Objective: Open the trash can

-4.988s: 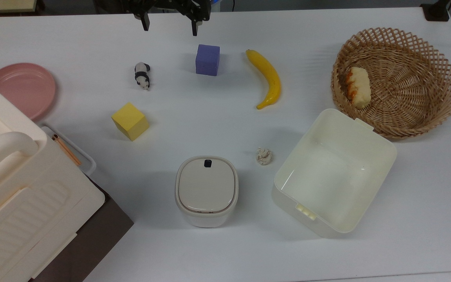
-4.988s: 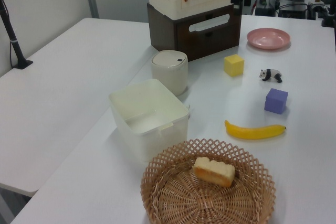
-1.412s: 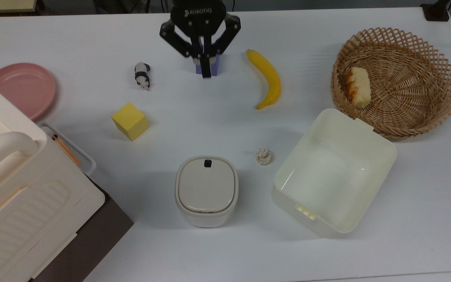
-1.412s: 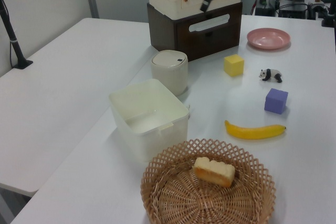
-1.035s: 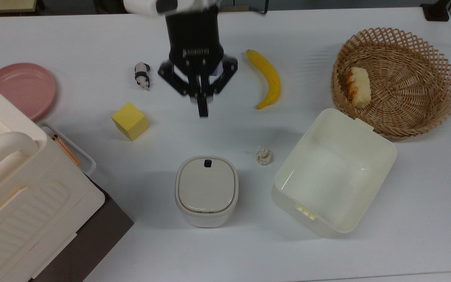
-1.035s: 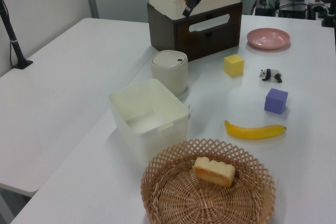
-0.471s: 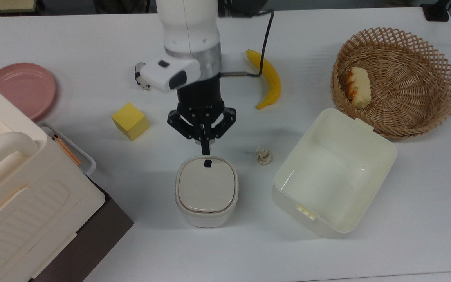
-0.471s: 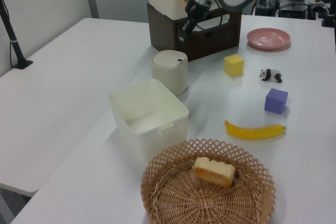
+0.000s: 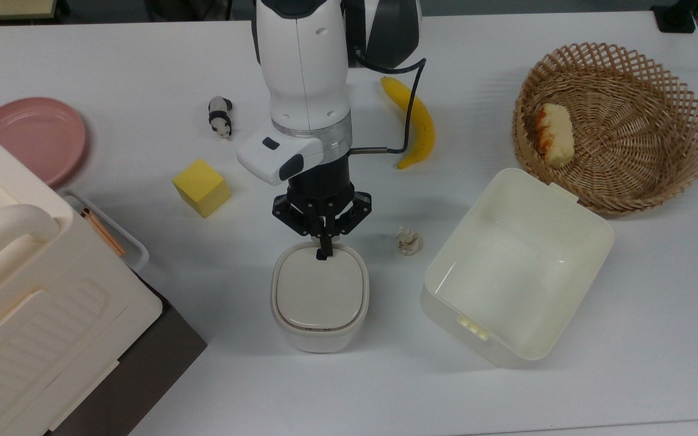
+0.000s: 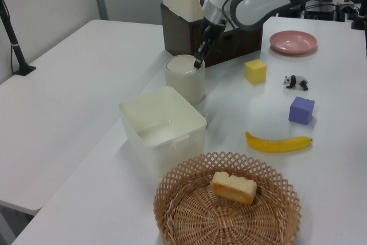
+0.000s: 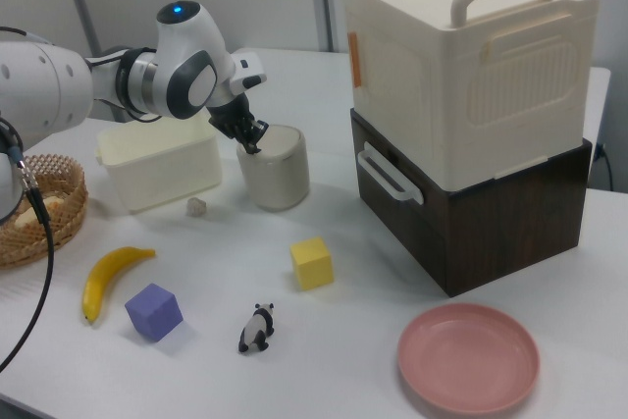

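Down from the table's far edge, the gripper now has its tip on the near-arm edge of the bin, right where the lid's dark button sat half a second ago. Its fingers are clenched together into a single black point, with nothing between them. In the left view the tip touches the lid's top at the edge facing the yellow cube; in the right view it meets the lid's rim. The lid lies flat and closed.

The bin stands on the white table, in the top view between the big cream box on its left and the open tub on its right. A small crumpled wad lies between bin and tub. Farther off in the top view lie a banana, partly crossed by the arm's cable, a toy panda, a pink plate, and a basket holding a piece of bread. A purple cube shows in the left view.
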